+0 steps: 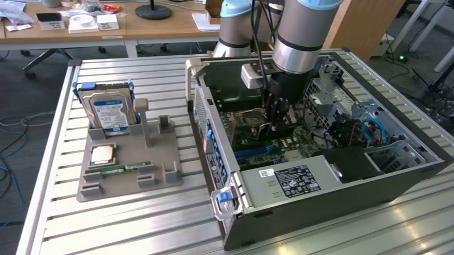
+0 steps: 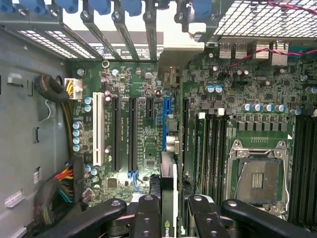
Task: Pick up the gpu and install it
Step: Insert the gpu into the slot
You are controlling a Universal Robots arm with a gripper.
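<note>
Holding the gpu (image 2: 168, 183) edge-on, your gripper (image 1: 277, 123) is clamped on it at the exterior view's centre, inside the computer case (image 1: 319, 212), over the motherboard (image 2: 133, 84).

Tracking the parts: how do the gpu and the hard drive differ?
The gpu sits gripped in the claw over the motherboard; the hard drive stands in the grey tray outside the case. The gpu shows edge-on as a thin strip; the hard drive shows its broad blue-labelled face. Both are flat parts.
</note>
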